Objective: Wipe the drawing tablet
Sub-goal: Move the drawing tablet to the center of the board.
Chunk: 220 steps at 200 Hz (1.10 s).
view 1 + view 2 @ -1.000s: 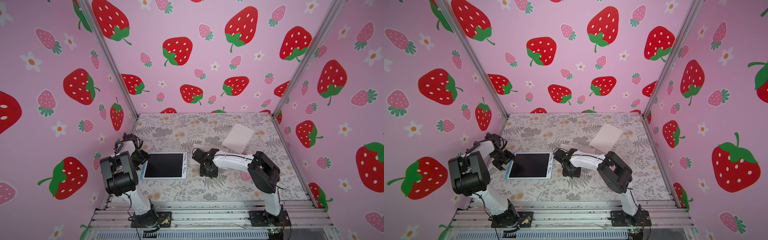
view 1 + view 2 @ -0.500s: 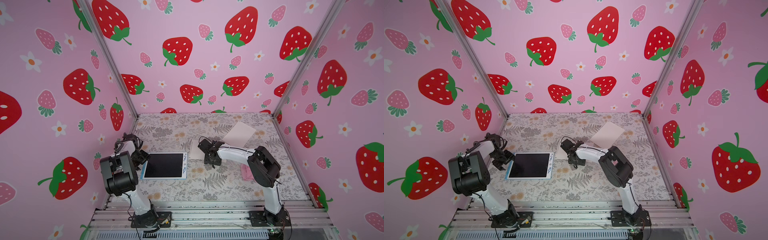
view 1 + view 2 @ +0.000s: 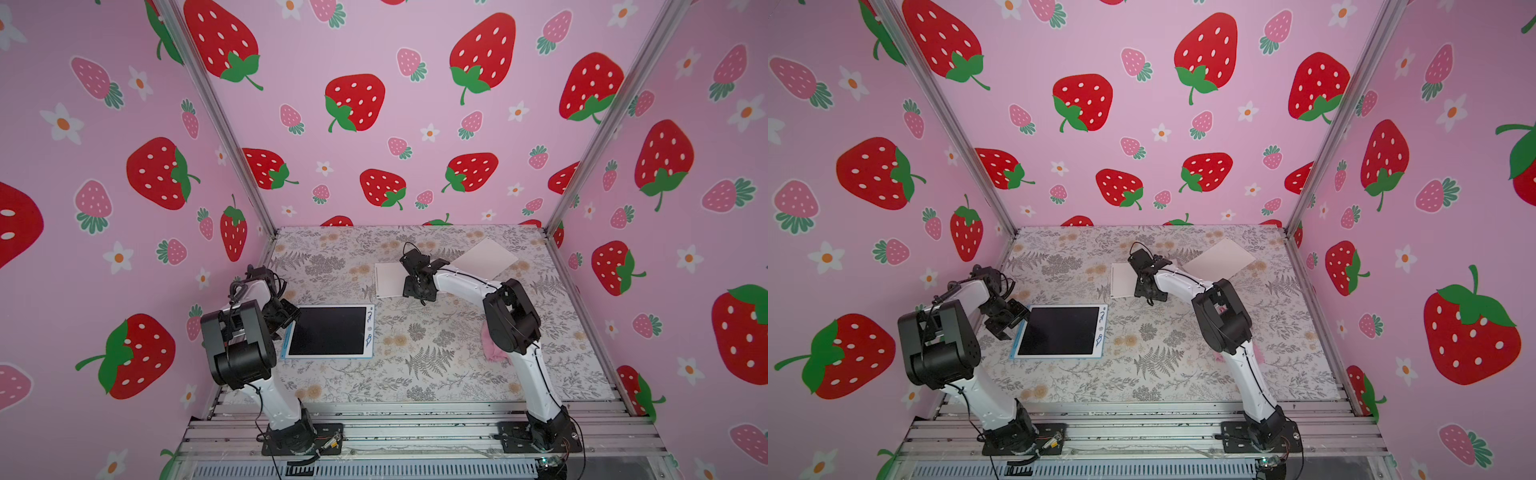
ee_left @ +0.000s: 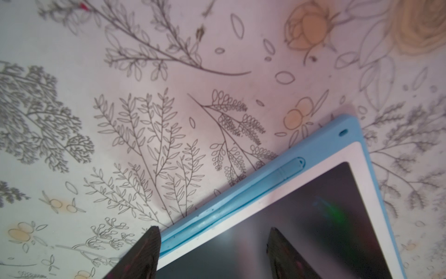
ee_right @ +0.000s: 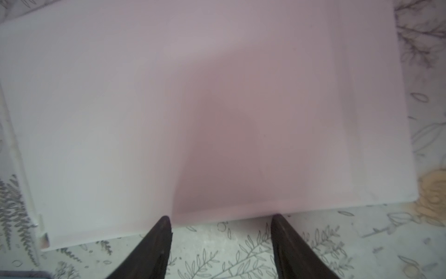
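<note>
Top view: right pincer (image 3: pixel 411 287) farther back (spread)

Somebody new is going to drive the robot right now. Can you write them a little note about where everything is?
Left pincer: open, straddling the left edge of the drawing tablet, holding nothing.
Right pincer: open, at an edge of a white sheet beyond the tablet, holding nothing.
Things: the tablet lies flat. The pink cloth lies on the table, partly hidden by the right arm.
Done: nothing certain. A faint greenish smear shows on the tablet.
Left: pick up the cloth and wipe the tablet.
</note>
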Available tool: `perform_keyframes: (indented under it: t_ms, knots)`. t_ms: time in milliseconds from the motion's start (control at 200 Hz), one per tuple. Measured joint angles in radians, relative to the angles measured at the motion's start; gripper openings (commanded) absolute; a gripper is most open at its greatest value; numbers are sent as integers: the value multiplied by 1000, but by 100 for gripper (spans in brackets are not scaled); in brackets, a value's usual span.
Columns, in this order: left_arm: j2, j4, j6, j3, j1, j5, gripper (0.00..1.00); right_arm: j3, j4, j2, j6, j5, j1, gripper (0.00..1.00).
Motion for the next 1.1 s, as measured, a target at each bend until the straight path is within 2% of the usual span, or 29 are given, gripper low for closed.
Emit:
perform_keyframes:
  t_ms: [205,325,560,800,971,1101]
  knots:
    - [34,-6,57,74,0,1,73,-136,91,-81,16,-187,34,72]
    - [36,-3,101,112,0,14,75,-201,179,-110,84,-320,84,73]
    - [109,19,130,111,0,126,76,-272,365,-104,263,-503,171,73]
    - [66,33,126,41,2,127,76,-312,472,-99,389,-584,191,72]
    - [28,73,118,-12,-11,155,76,-401,491,-136,387,-578,143,72]
    - [-10,92,79,-66,-94,219,76,-516,464,-226,335,-563,74,72]
